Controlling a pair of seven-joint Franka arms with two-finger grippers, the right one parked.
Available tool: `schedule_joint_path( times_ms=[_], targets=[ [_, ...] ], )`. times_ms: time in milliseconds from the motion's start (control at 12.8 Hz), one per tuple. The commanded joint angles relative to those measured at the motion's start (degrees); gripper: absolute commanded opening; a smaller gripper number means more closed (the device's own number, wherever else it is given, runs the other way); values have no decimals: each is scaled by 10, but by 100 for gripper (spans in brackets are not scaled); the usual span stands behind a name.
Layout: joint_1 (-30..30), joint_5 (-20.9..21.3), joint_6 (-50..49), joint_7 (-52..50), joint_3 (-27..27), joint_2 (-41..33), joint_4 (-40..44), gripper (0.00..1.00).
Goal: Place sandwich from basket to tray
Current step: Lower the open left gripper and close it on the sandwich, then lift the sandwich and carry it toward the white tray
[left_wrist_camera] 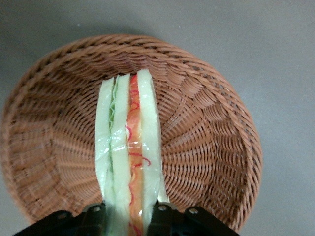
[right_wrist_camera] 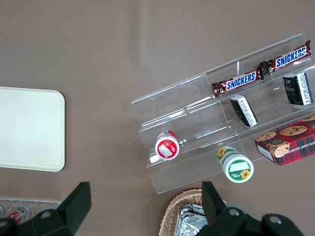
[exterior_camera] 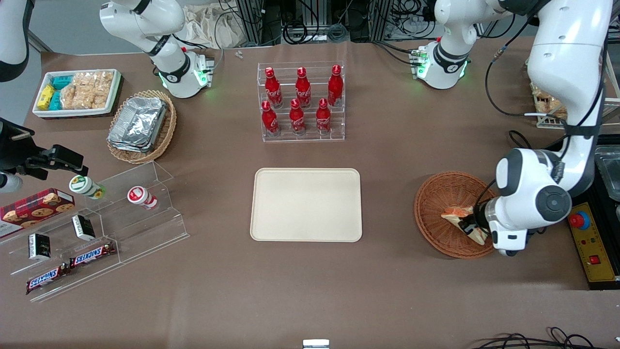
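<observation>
The tool (left_wrist_camera: 130, 214) is above the basket (exterior_camera: 436, 218), at the working arm's end of the worktop (exterior_camera: 310, 291), and its two fingers (left_wrist_camera: 93, 216) are pressed against the two outer bread faces of the sandwich (left_wrist_camera: 129, 152) — closed on it, one finger on each side. The wrist view shows the wedge standing on edge between them, its green and orange-red filling layers facing the camera, wrapped in clear film. In the front view the sandwich (exterior_camera: 457, 213) is over the basket, near the part of its rim closest to the arm; whether it touches the wicker floor or is clear of it I cannot tell.

The tray (exterior_camera: 306, 204) lies flat at the middle of the worktop, well apart from the basket, with nothing on it. Farther from the front camera than the tray stands a clear rack (exterior_camera: 302, 133) of red bottles (exterior_camera: 296, 116) — six of them in two rows.
</observation>
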Motion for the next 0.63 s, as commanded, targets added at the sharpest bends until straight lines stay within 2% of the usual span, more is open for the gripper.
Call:
schedule_joint_path(
  times_ms=[0,157,313,391,548],
  targets=[
    [1,8,-116,8,-6,-27,72,0],
    [-1,-5,-196,15,-9,-41,137,0],
    [-7,-64,-269,13,-9,-39,217,0],
    [-18,-73,-283,16,-18,-39,234,0],
    [-22,-72,-276,16,-71,-36,234,0]
  ],
)
